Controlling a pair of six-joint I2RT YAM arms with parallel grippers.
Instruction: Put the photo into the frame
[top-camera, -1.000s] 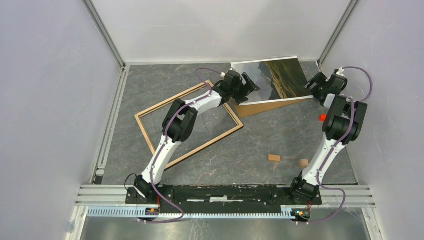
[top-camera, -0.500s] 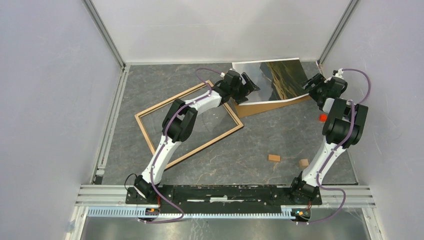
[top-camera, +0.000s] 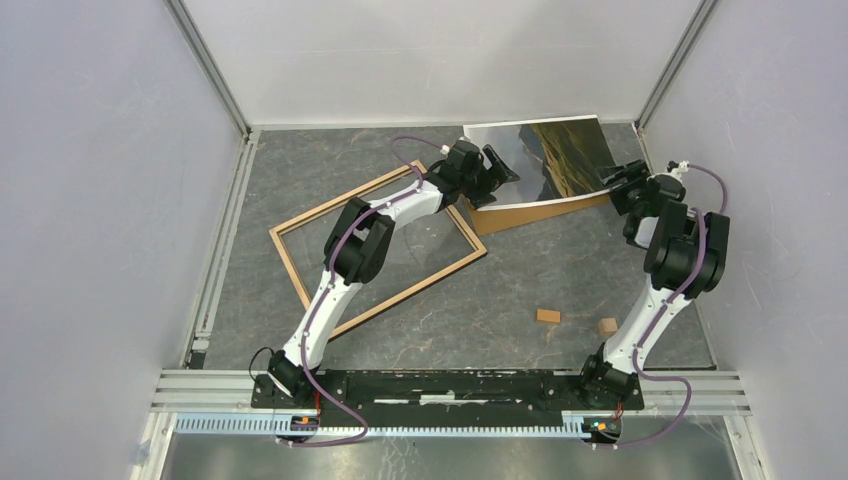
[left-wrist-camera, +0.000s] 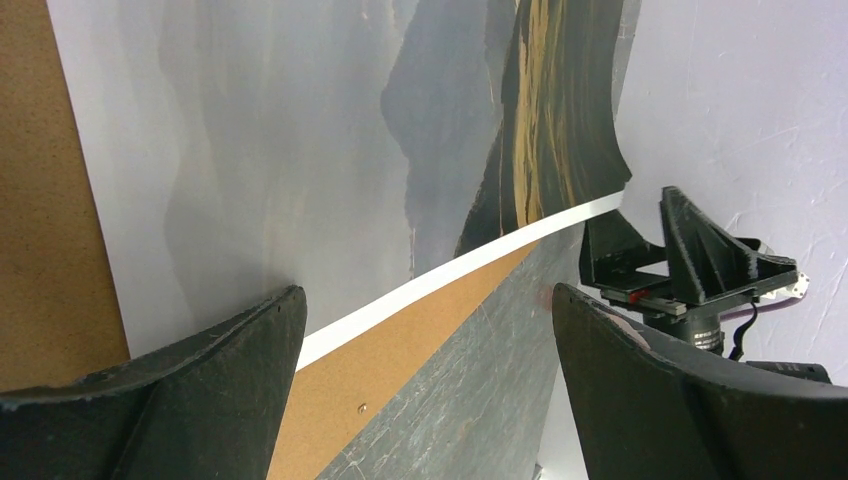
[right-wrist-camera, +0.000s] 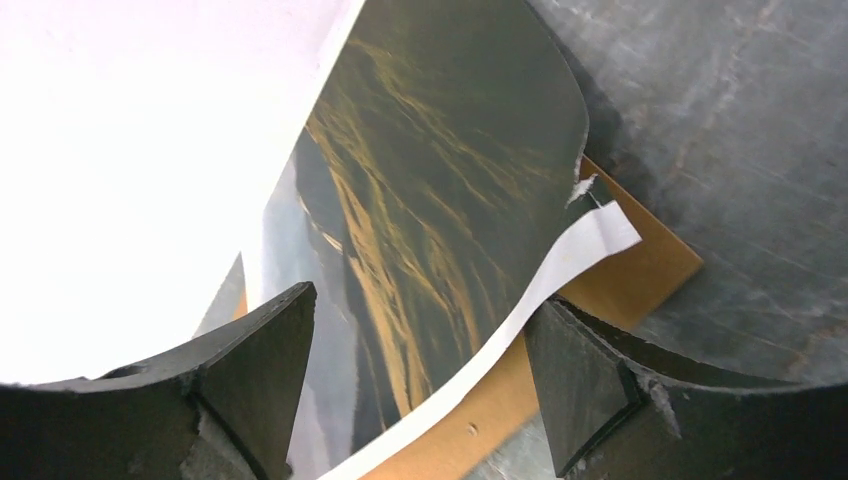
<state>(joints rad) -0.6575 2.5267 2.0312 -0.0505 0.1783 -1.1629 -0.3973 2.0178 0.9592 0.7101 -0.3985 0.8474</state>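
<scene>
The photo (top-camera: 545, 160) lies at the back of the table, partly over a brown backing board (top-camera: 520, 213), its right side curling up. The light-wood frame (top-camera: 375, 250) lies flat to the left, with the left arm crossing over it. My left gripper (top-camera: 500, 170) is open and empty at the photo's left edge. In the left wrist view the photo (left-wrist-camera: 300, 150) and the board (left-wrist-camera: 400, 370) lie between its fingers (left-wrist-camera: 200, 380). My right gripper (top-camera: 618, 178) is open at the photo's right corner. The right wrist view shows the photo (right-wrist-camera: 430, 220) with a torn white margin (right-wrist-camera: 590, 235) between its open jaws.
Two small wooden blocks (top-camera: 547, 316) (top-camera: 607, 326) lie on the grey table in front of the right arm. Walls close in on the left, back and right, and the photo's far edge is close to the back wall. An aluminium rail (top-camera: 215, 260) runs along the left side.
My right gripper has moved left, closer to the photo's right corner. The left arm, frame and board have not moved.
</scene>
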